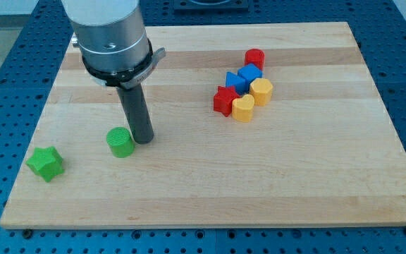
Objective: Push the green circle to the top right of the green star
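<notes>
Green circle [120, 142] touching my tip [144, 140] (its right) | green star [46, 163] lower-left | no writing legible

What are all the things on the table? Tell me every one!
green star: one, green, near the view's bottom left
green circle: one, green, right of the star
red cylinder: one, red, top of the cluster at upper right
blue blocks: two, blue, below it
yellow hexagon: one, yellow, cluster's right
yellow heart: one, yellow, cluster's bottom
red star: one, red, cluster's left
wooden board: one, light wood
my tip: one, dark, just right of the green circle
</notes>
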`<state>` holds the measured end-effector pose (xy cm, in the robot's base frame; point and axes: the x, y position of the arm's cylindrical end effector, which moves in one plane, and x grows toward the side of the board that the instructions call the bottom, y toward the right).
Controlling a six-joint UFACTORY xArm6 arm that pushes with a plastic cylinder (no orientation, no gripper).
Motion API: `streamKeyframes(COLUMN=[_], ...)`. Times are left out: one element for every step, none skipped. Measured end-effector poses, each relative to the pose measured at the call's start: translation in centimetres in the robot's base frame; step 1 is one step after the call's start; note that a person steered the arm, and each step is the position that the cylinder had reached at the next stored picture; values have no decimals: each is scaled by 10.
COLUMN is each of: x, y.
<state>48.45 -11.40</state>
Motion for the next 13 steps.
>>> streamKeyframes(x=[2,2,2,2,2,2,2,2,2,2,2,2,1], y=[-26,-17,-1,18,49,69,70,70,90,108,108,104,117])
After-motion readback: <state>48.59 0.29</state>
